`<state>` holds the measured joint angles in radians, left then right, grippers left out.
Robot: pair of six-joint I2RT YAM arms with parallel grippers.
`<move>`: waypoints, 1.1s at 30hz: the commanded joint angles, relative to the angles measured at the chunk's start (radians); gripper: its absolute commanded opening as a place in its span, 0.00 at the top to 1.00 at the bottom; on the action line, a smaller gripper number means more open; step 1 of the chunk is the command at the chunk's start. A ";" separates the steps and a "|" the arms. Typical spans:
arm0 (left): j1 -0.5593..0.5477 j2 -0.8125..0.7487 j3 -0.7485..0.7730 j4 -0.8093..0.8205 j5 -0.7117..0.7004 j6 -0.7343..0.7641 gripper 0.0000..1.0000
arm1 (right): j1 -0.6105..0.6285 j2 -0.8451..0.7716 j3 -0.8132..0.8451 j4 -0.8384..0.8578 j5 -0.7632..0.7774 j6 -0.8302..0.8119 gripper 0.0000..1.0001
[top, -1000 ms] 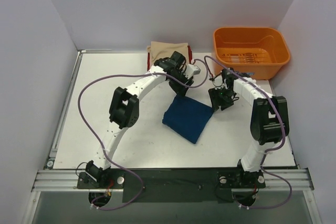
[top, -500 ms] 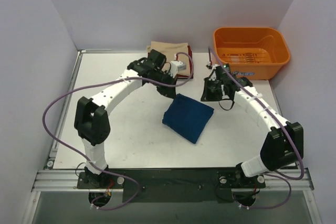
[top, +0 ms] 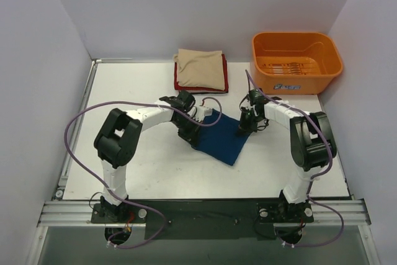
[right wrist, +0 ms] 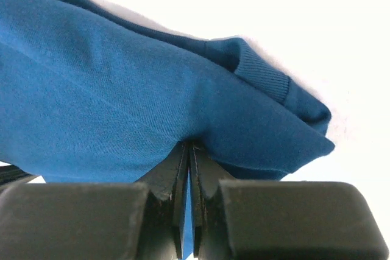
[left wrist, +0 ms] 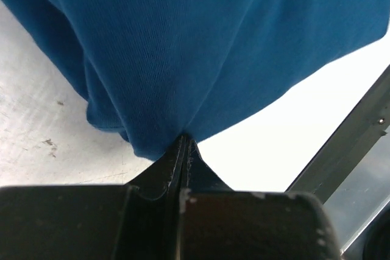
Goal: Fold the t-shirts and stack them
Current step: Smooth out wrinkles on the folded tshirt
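Note:
A folded dark blue t-shirt (top: 223, 138) lies in the middle of the table. My left gripper (top: 193, 136) is shut on its left edge; in the left wrist view the blue t-shirt (left wrist: 201, 47) bunches into the closed fingertips (left wrist: 184, 141). At the shirt's right corner my right gripper (top: 243, 127) is shut on the cloth, and the right wrist view shows the blue t-shirt (right wrist: 122, 101) pinched by the fingertips (right wrist: 190, 147), its ribbed collar near the top. A folded beige t-shirt (top: 200, 68) rests on a red one (top: 224, 82) at the back.
An orange plastic tub (top: 296, 61) stands at the back right, on the table's corner. Purple cables loop from both arms over the table. Grey walls close in the left, back and right sides.
Both arms came down from above the back of the table to the blue t-shirt's two sides, and both grippers closed on its cloth. The beige stack is uncovered now.

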<state>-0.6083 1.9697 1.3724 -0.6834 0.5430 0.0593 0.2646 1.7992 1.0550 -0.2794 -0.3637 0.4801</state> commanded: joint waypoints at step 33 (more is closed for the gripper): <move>0.068 0.119 0.097 0.280 -0.032 -0.444 0.16 | -0.070 -0.075 -0.112 0.057 -0.061 0.221 0.25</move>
<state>-0.5415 2.0586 1.4822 -0.4725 0.5117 -0.3038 0.2024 1.6840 0.9592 -0.3283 -0.3496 0.6197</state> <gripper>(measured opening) 0.879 0.757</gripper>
